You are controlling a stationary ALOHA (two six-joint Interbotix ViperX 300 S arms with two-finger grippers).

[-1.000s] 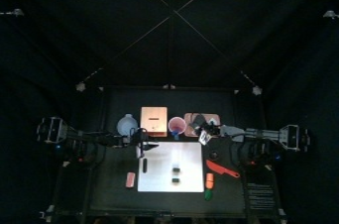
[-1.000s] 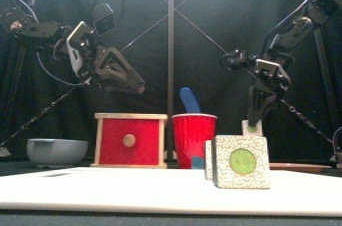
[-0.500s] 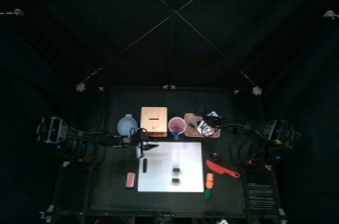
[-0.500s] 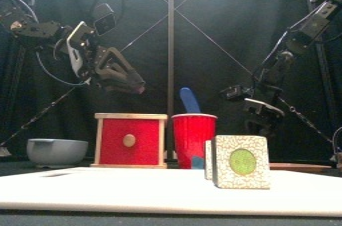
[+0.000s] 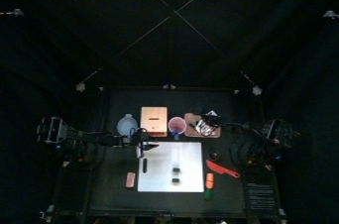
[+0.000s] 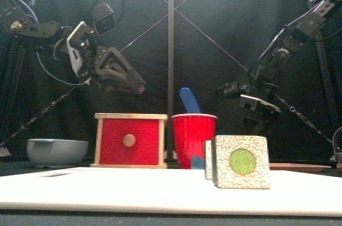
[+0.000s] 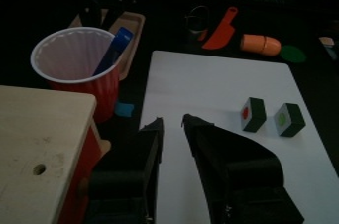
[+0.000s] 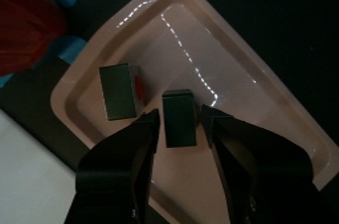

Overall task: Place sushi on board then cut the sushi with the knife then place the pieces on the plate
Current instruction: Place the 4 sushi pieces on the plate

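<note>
In the top view, the white cutting board (image 5: 157,161) lies at the front middle of the worktop (image 5: 103,173). Two sushi pieces (image 5: 176,176) stand side by side on it. The red toy knife (image 5: 223,169) lies on the worktop just beside the board's right edge. Behind the board, from left to right, stand the blue-grey bowl (image 5: 127,124), the wooden box (image 5: 154,118), the red cup (image 5: 177,124) and the pink tray (image 5: 199,120). The left gripper (image 5: 146,146) hangs over the board's back left corner. The right gripper (image 5: 212,129) is over the tray.

In the front view, the two pieces on the board stand close to the camera, and the nearer one shows a white face with a green centre. The blue toy knife (image 6: 189,100) sticks up out of the red cup. The left gripper is high above the box. The right gripper is low, behind and to the right of the cup.

In the left wrist view, the left gripper's jaws are a narrow gap apart with nothing between them. Bare board lies beneath them, and the two pieces stand apart from them.

In the right wrist view, the right gripper is open around a sushi piece (image 8: 177,117) over the tray's floor. Whether that piece touches the tray cannot be told. Another piece, the tray piece (image 8: 119,89), lies on the tray just beside it, clear of the jaws.
</note>
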